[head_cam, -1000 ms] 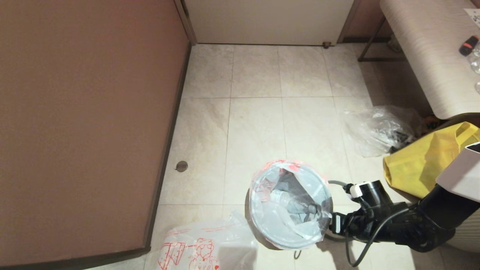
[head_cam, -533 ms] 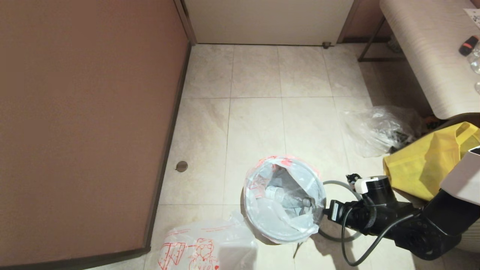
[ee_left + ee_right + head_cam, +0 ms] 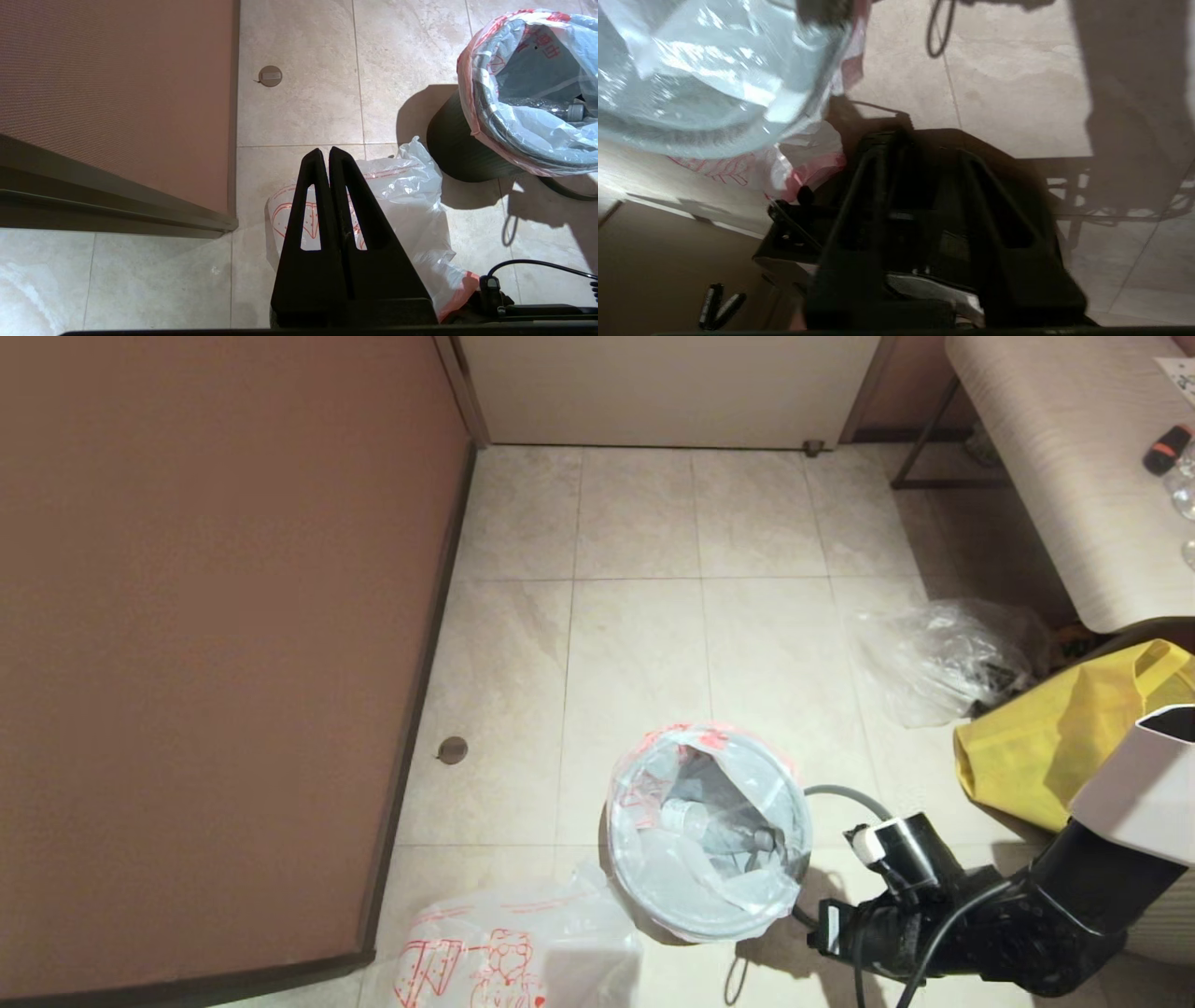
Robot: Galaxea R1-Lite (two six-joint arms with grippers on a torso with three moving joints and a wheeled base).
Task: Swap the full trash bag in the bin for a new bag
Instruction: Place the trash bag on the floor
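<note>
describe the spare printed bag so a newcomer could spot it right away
Start at the brown wall panel on the robot's left and follow it to its near corner. There, on the tile floor beside the black bin, lies the new bag. Its translucent white plastic carries large red line drawings.

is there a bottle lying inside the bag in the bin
Yes, the head view shows a clear bottle lying inside the bag that lines the bin.

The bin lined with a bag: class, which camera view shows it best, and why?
Head view: the bin shows whole, with its bag-lined rim and a bottle inside. The left wrist view shows its dark side but cuts it at the frame edge. The right wrist view gives only a blurred stretch of rim.
</note>
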